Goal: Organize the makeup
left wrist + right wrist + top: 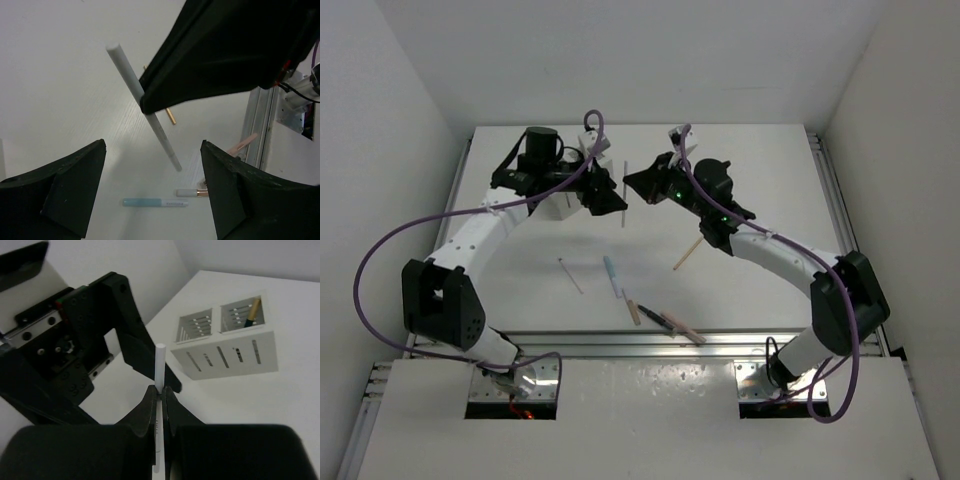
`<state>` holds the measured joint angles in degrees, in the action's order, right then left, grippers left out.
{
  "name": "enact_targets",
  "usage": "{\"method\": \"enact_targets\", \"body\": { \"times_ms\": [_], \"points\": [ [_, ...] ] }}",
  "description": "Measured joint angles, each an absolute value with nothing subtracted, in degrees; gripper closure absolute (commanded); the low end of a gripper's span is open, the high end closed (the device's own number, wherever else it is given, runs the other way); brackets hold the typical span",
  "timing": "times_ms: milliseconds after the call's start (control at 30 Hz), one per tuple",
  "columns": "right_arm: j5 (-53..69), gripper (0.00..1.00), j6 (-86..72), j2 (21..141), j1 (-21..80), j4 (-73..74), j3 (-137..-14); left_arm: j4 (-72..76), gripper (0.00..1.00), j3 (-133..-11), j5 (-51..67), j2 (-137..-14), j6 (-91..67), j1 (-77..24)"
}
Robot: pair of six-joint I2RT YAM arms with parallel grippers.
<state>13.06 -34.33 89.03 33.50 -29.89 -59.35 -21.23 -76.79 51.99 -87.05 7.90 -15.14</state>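
White stick (pixel 160 360), pinched in right jaws (left jaws spread)

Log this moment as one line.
right pincer shut on white stick | left pincer open, facing it | box holds tan stick | loose sticks on table

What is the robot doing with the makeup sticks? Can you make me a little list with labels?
right gripper: jaws shut on a white stick, held in the air
left gripper: jaws open, holding nothing
white box: two compartments; a tan-and-dark stick stands in one
table: a pale blue stick and several more sticks lie loose
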Motion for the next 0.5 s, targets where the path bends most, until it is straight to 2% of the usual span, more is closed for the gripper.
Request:
{"method": "enact_targets", "body": {
  "times_ms": [133,267,300,333,367,433,467,500],
  "points": [
    [14.4,1.00,-35.2,89.2,34.3,-31.7,-59.5,-19.9,0.21,-76.8,52.6,-87.4,6.3,-15.2],
    [15.2,1.00,-36.8,89.8,34.4,-33.6,-59.5,-18.4,0.46,-76.8,52.9,-87.4,4.7,-15.3],
    [15.3,1.00,-37.2,90.0,34.5,-33.9,-59.5,-18.2,0.59,-76.8,52.8,-87.4,4.3,-15.3],
    [15.3,1.00,-37.5,90.2,34.5,-34.0,-59.5,-18.0,0.64,-76.8,52.8,-87.5,3.9,-15.3],
    [15.4,1.00,-37.8,90.4,34.7,-34.2,-59.5,-17.4,0.74,-76.8,52.7,-87.6,3.9,-15.3],
    [15.3,1.00,-37.9,90.7,34.9,-34.5,-59.5,-17.4,0.88,-76.8,53.0,-87.7,3.1,-15.3],
    [15.4,0.98,-38.2,90.9,34.9,-34.7,-59.5,-17.5,0.96,-76.8,52.6,-87.8,3.0,-15.3],
    [15.4,0.92,-38.3,91.0,34.9,-34.7,-59.5,-17.5,1.00,-76.8,52.3,-87.9,2.5,-15.3]
  ]
}}
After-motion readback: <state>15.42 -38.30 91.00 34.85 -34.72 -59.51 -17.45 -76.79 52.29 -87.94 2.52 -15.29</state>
